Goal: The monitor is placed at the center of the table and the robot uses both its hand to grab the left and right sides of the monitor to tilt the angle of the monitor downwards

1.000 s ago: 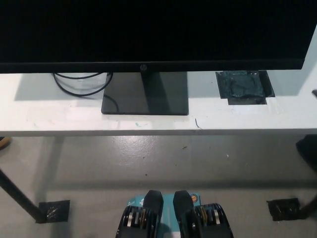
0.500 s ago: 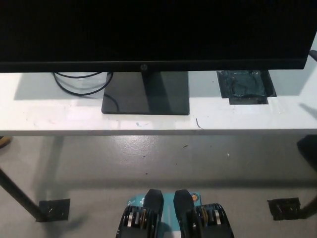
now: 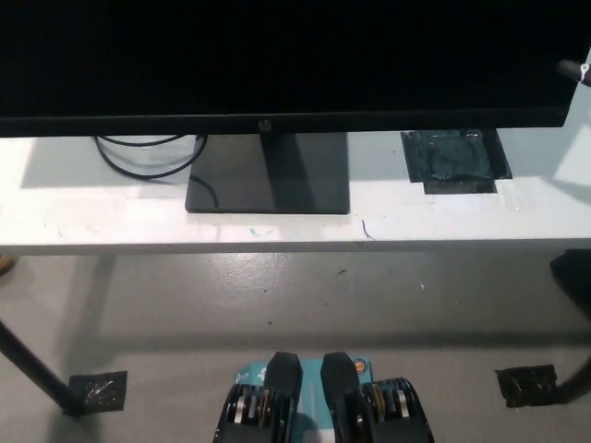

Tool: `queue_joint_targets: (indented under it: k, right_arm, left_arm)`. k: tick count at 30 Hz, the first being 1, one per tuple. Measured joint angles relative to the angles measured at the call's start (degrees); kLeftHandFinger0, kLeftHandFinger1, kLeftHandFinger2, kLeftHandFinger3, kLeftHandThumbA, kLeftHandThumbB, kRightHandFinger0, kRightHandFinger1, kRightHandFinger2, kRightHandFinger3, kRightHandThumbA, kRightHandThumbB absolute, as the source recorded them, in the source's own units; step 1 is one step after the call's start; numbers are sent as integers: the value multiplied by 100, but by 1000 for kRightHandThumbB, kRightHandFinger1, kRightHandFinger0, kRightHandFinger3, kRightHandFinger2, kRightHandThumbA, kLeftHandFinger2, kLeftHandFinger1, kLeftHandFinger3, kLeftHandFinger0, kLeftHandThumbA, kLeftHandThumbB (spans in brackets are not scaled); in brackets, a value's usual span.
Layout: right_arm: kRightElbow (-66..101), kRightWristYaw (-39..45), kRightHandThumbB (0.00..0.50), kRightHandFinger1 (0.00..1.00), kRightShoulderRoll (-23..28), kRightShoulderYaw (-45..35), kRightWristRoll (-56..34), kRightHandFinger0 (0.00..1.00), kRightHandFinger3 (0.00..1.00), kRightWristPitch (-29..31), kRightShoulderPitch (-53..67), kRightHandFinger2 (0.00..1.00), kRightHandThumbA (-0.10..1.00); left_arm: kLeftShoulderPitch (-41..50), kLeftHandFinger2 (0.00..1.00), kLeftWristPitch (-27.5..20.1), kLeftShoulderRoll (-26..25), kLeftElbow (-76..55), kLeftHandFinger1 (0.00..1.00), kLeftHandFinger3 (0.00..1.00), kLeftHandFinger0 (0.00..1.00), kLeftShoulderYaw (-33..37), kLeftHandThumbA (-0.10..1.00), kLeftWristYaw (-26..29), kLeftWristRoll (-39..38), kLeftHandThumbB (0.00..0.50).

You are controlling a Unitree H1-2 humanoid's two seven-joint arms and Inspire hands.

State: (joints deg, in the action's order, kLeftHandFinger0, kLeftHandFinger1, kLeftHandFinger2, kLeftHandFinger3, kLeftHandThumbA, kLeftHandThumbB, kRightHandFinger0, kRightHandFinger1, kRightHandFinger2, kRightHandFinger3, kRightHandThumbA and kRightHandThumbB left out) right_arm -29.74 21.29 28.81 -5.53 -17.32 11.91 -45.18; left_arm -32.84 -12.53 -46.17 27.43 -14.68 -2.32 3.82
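Observation:
The black monitor point(image 3: 277, 55) fills the top of the head view, its dark screen facing me and its lower bezel running almost the full width. It stands on a black neck and a flat square base point(image 3: 268, 185) at the middle of the white table point(image 3: 111, 221). Only a small dark tip of my right hand point(image 3: 574, 70) shows at the right edge, just beside the monitor's right side near its lower corner. Whether it touches the monitor is unclear. My left hand is out of the picture.
A black cable point(image 3: 148, 159) loops on the table left of the base. A dark taped patch point(image 3: 454, 159) sits on the table at the right. Below, a black table leg point(image 3: 32, 369) and taped floor marks point(image 3: 97, 392) point(image 3: 526, 386) show on the grey floor.
The tip of my right hand has risen along the right edge, from table height up to the monitor's right side. The picture has shifted slightly; the monitor has not visibly moved.

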Motion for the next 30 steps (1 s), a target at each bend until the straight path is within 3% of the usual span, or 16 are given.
queue_joint_targets:
  k: [5, 7, 11, 14, 18, 20, 21, 24, 28, 29, 30]
  right_arm:
    - [-137, 291, 500, 1000, 77, 129, -59, 1000, 1000, -249, -182, 1000, 957]
    - [-187, 390, 500, 1000, 109, 177, -61, 1000, 1000, -321, -245, 1000, 894]
    - [-468, 633, 484, 1000, 181, 352, -62, 1000, 1000, -530, -464, 1000, 879]
    - [-696, 786, 500, 1000, 195, 520, -31, 1000, 1000, -619, -603, 1000, 904]
    - [-897, 865, 482, 1000, 207, 606, 8, 1000, 1000, -720, -740, 1000, 924]
    - [-946, 892, 475, 1000, 197, 621, 15, 1000, 1000, -752, -755, 1000, 943]
    - [-971, 902, 444, 1000, 183, 633, 22, 1000, 1000, -767, -753, 1000, 943]
    - [-1066, 925, 427, 1000, 106, 627, 23, 1000, 1000, -774, -738, 1000, 930]
    - [-1283, 946, 439, 1000, 2, 507, -23, 1000, 1000, -791, -741, 1000, 901]
    - [-1317, 953, 399, 1000, -17, 491, -31, 1000, 1000, -794, -741, 1000, 905]
    - [-1358, 962, 461, 1000, -44, 481, -33, 1000, 1000, -802, -742, 1000, 868]
  left_arm:
    - [-489, 1000, -163, -1, 800, 1000, 1000, 1000, 292, 1000, -146, 19, 425]
    - [-606, 1000, -243, -2, 958, 1000, 1000, 1000, 383, 1000, -182, 33, 452]
    - [-871, 1000, -345, -6, 1255, 1000, 1000, 1000, 663, 1000, -217, 160, 470]
    - [-968, 1000, -394, -19, 1311, 1000, 1000, 1000, 825, 1000, -241, 244, 468]
    - [-1017, 1000, -495, -28, 1370, 1000, 1000, 1000, 958, 1000, -284, 334, 470]
    - [-1015, 1000, -512, -27, 1388, 1000, 1000, 1000, 986, 1000, -287, 351, 440]
    - [-1015, 1000, -515, -27, 1388, 1000, 1000, 1000, 989, 1000, -288, 351, 450]
    - [-1015, 1000, -519, -28, 1382, 1000, 1000, 1000, 990, 1000, -288, 352, 465]
    - [-1014, 1000, -579, -26, 1430, 1000, 1000, 1000, 1041, 1000, -284, 382, 469]
    - [-1015, 1000, -590, -26, 1440, 1000, 1000, 1000, 1050, 1000, -284, 387, 444]
    - [-1016, 1000, -609, -25, 1451, 1000, 1000, 1000, 1061, 993, -287, 390, 432]
